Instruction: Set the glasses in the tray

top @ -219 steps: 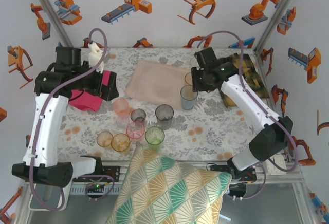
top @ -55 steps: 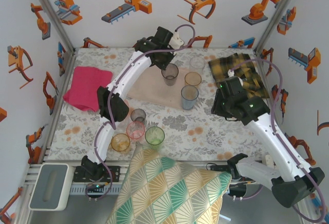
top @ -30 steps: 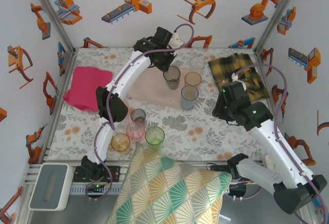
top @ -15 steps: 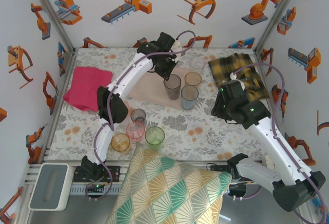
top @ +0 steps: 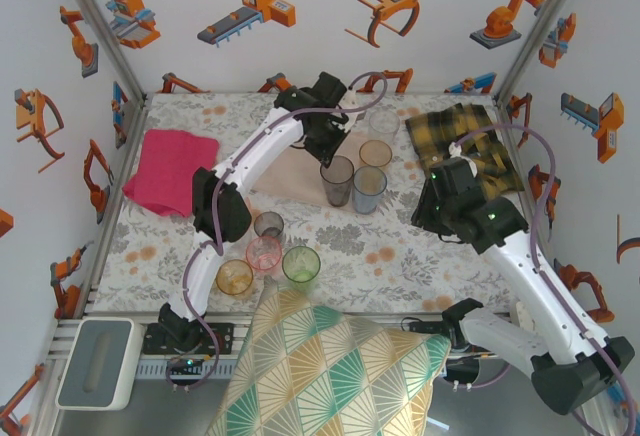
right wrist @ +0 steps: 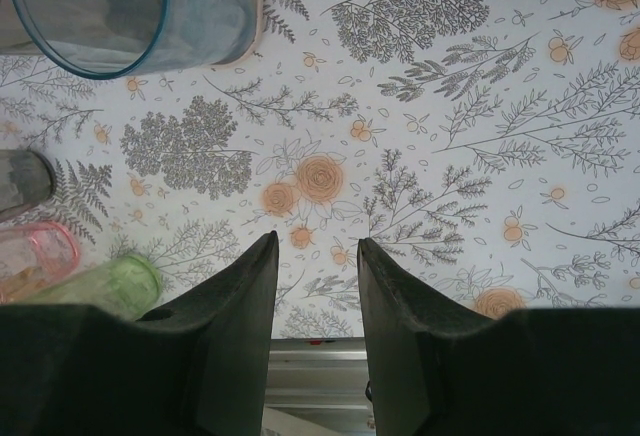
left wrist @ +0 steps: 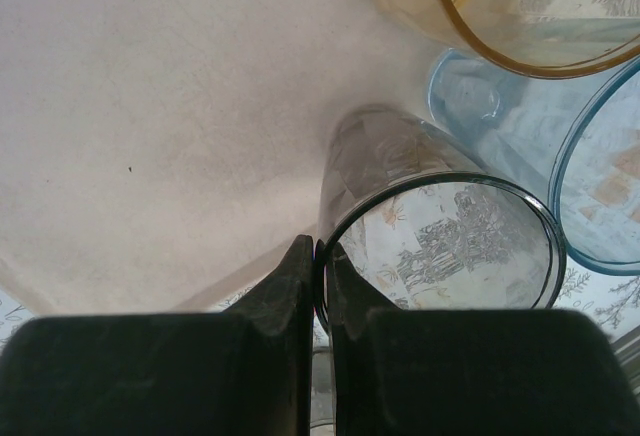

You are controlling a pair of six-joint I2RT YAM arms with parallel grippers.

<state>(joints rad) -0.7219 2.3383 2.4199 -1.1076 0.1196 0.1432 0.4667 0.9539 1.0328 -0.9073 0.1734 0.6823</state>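
Observation:
My left gripper point(left wrist: 322, 256) point(top: 331, 146) is shut on the rim of a smoky grey glass point(left wrist: 430, 221) point(top: 337, 181), held at the front edge of the pale pink-beige tray point(top: 285, 161) point(left wrist: 150, 116). Beside it stand a blue glass point(top: 368, 188) point(left wrist: 590, 156), an amber glass point(top: 376, 154) point(left wrist: 500, 6) and a clear glass point(top: 384, 122). On the floral table in front sit a grey glass point(top: 268, 225), a pink glass point(top: 264, 253), a green glass point(top: 301, 264) and an orange glass point(top: 235, 277). My right gripper point(right wrist: 315, 246) point(top: 440, 206) is open above bare table, nothing between its fingers.
A magenta cloth point(top: 168, 168) lies at the left and a yellow-black plaid cloth point(top: 470, 141) at the back right. A patterned cushion point(top: 320, 366) overhangs the near edge. The right wrist view catches the blue glass point(right wrist: 120, 11), green glass point(right wrist: 110, 286) and pink glass point(right wrist: 35, 256).
My left gripper has carried the smoky grey glass from the table over the tray, then toward its front edge beside the blue glass. My right arm drew back to the right.

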